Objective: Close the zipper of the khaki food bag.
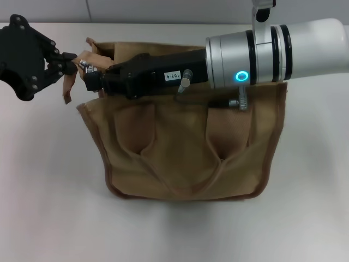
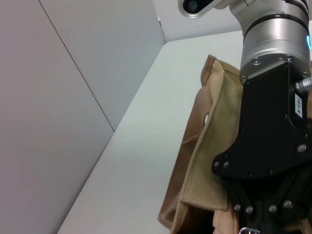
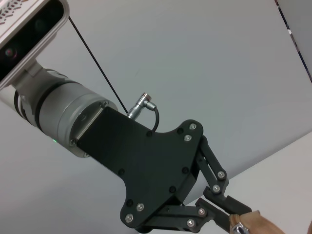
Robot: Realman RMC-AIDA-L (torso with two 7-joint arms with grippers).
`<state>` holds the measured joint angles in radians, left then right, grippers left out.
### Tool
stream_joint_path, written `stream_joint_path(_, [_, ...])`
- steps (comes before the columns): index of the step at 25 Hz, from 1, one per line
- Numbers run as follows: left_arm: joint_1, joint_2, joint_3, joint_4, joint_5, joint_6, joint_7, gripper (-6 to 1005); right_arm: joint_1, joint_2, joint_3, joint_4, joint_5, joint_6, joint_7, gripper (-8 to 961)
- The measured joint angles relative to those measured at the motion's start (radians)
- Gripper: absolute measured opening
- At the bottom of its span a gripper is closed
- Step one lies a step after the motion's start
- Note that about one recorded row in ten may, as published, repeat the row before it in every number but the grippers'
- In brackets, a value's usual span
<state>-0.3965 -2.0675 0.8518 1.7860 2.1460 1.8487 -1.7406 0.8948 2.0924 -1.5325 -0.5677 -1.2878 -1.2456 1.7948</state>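
The khaki food bag stands on the white table, with its wide looped handle hanging down its near side. My left gripper is at the bag's left end, shut on the tan end tab. The right wrist view shows this gripper pinching the tan tab. My right arm lies along the top of the bag. Its gripper is at the left end, shut on the silver pull tab. The arm hides the zip line. The left wrist view shows the right gripper over the bag.
The white table stretches around the bag on all sides. A grey wall runs along the table's far edge. The right arm's white forearm hangs over the bag's right half.
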Motion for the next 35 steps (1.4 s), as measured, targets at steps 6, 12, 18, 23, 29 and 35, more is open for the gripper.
stream_joint_path(6, [0.011, 0.0, 0.003, 0.0, -0.005, 0.0, 0.006, 40, -0.005, 0.0, 0.002, -0.004, -0.001, 0.0, -0.007, 19])
stream_joint_path(12, [0.012, 0.0, -0.003, -0.016, -0.003, -0.018, 0.01, 40, -0.044, -0.001, 0.001, -0.046, -0.003, -0.016, -0.009, 4])
stream_joint_path(18, [0.014, 0.002, -0.004, -0.044, -0.001, -0.037, 0.016, 40, -0.084, -0.007, 0.008, -0.074, -0.012, -0.039, -0.01, 4])
stream_joint_path(23, [0.017, 0.002, -0.005, -0.049, 0.008, -0.041, 0.023, 40, -0.113, -0.01, 0.014, -0.076, -0.013, -0.052, -0.015, 4])
stream_joint_path(29, [0.021, 0.002, -0.012, -0.072, 0.012, -0.054, 0.024, 38, -0.17, -0.013, 0.067, -0.087, -0.024, -0.09, -0.028, 5])
stream_joint_path(35, [0.02, 0.004, -0.018, -0.123, 0.013, -0.069, 0.022, 36, -0.226, -0.014, 0.164, -0.117, -0.108, -0.141, -0.03, 5])
